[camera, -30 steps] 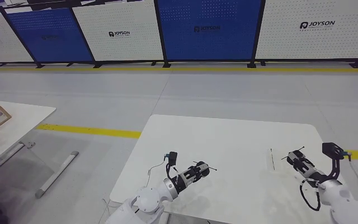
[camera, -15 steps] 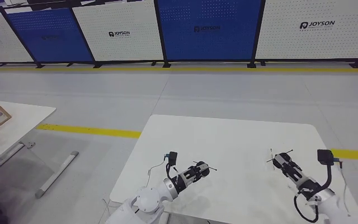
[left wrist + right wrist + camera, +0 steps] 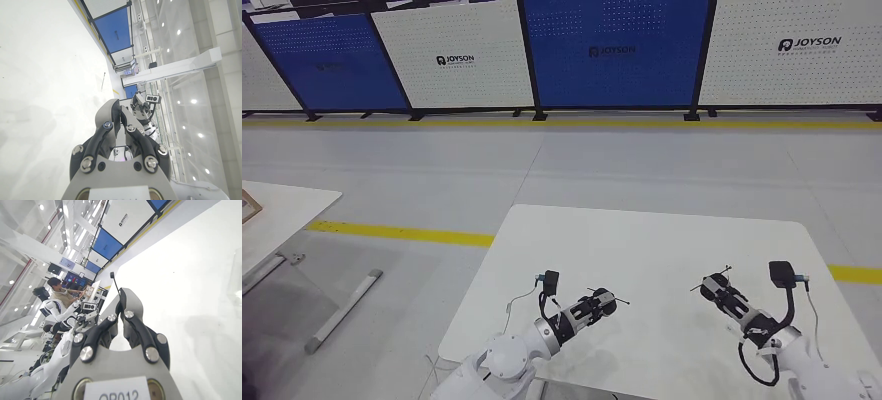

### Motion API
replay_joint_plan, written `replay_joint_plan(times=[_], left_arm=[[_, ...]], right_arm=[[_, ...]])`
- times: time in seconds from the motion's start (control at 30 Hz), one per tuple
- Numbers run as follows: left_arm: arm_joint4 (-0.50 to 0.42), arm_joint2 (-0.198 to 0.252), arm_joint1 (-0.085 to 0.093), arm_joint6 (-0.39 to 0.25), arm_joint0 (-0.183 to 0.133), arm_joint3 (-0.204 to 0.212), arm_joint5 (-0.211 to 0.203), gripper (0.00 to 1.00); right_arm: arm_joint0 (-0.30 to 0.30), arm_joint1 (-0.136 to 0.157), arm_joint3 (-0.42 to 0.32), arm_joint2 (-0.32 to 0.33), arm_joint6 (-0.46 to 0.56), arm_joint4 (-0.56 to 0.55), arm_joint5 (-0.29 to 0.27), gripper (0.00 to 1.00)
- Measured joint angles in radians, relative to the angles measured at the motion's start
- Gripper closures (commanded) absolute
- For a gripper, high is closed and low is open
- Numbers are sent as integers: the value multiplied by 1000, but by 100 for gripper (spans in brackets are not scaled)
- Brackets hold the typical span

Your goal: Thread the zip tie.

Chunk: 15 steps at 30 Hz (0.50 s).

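The likeliest failure was a slip. The right pincer (image 3: 121, 294) was closed on the zip tie (image 3: 114, 281) with only a short stretch between its pads. A strap that thin and smooth would probably swivel or slide out if it brushed anything. Threading also called for the tail to meet the small slot in the head, so a slight misalignment would make the tip glance off.

The left pincer (image 3: 119, 106) was closed too, well apart to the left over the near part of the table (image 3: 642, 235). A thin dark line (image 3: 623, 300) crossed its tip in the top view; whether that was a strap I could not tell. A second tie (image 3: 103, 81) lay loose on the table near the right pincer, and a low sweep of that arm might knock it away.

The zip tie was black and narrow, held above the near right part of the table. Its squarish head stood clear beyond the fingertips. The strap ran crosswise between the pads, and it stuck out on both sides of the fingers.
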Motion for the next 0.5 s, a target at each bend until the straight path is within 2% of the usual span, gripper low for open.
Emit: replay_joint_plan(times=[0.1,0.23,0.37,0.5], left_arm=[[0,0,0,0,0,0,0,100],[40,12,-3,34,-9,-17,14,100],[120,50,-8,55,-20,-52,48,100],[140,76,-11,31,-34,-72,87,100]], right_arm=[[-5,-2,2,-2,-21,10,-15,100],[-37,-10,21,-26,-110,22,-115,100],[-64,-21,69,-80,-200,12,-212,100],[-68,-30,94,-119,-250,4,-250,100]])
